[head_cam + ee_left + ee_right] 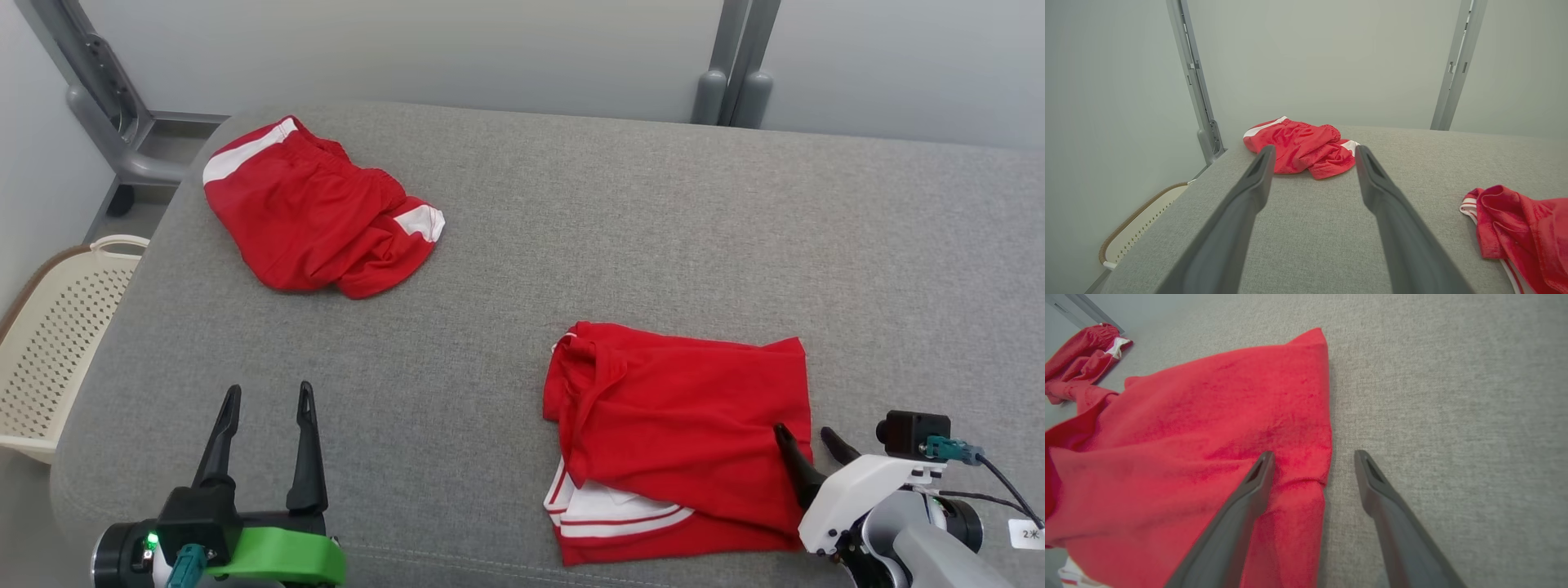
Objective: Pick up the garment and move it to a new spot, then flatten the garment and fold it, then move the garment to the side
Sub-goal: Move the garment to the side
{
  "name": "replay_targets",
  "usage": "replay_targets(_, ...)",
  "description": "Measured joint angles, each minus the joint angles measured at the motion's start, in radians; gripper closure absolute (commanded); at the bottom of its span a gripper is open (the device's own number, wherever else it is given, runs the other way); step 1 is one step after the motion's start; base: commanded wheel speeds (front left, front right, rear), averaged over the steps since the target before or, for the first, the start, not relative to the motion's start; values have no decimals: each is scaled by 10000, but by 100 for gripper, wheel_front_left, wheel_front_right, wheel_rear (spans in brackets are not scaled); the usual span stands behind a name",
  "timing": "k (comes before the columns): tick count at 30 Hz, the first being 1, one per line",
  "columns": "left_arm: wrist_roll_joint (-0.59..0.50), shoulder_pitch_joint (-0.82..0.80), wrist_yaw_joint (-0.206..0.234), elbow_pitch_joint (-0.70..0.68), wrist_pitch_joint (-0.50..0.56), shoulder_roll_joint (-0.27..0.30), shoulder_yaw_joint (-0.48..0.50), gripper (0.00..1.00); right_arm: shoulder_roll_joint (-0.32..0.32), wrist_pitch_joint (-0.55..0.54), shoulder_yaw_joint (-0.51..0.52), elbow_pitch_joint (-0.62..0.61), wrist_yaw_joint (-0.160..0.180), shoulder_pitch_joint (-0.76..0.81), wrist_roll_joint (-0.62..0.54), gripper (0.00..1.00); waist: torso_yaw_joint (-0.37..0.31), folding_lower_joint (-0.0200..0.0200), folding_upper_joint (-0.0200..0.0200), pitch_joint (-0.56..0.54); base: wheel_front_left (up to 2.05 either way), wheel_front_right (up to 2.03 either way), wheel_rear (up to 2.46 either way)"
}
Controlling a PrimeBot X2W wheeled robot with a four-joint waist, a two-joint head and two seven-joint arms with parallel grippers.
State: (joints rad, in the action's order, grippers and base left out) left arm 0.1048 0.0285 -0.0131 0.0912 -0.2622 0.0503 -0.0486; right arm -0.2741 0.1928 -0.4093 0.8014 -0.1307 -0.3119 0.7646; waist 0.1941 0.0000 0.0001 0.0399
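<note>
A folded red garment (pixel 686 416) with white trim lies at the near right of the grey padded table (pixel 620 229). My right gripper (pixel 804 433) is open at the garment's right edge. In the right wrist view the right gripper (pixel 1313 455) straddles that edge of the garment (pixel 1188 449): one finger is over the cloth, the other over bare grey fabric. My left gripper (pixel 269 392) is open and empty at the near left, clear of any cloth. The left gripper (pixel 1314 149) points toward a second red garment (pixel 1300 147), which lies crumpled at the far left (pixel 314 216).
A cream perforated basket (pixel 57 359) stands on the floor off the table's left edge. Grey metal frame posts (pixel 735 73) rise behind the table at the back. Bare grey fabric stretches between the two garments and across the right half.
</note>
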Motion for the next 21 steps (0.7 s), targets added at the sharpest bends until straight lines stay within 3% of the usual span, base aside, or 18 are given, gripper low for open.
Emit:
replay_targets(10,84,-11,17,27,0,2,-65,0,-226,-610,-1104,633,0,-832,1051,0,186,0,0,80,0,0,0)
replay_targets(11,86,-11,33,31,0,2,-73,0,-226,-646,-1231,616,0,-872,1164,20,197,0,0,80,0,0,0)
replay_targets(12,100,-11,40,31,0,2,-77,0,-222,-646,-1340,587,0,-884,1306,81,205,0,0,79,0,0,0)
replay_targets(13,128,-11,44,29,0,2,-82,0,-232,-631,-1440,573,0,-890,1413,100,210,0,0,85,0,0,0)
replay_targets(21,226,-21,105,8,0,2,-88,0,-518,-205,-2105,481,0,-1023,1835,100,161,0,0,202,0,0,0)
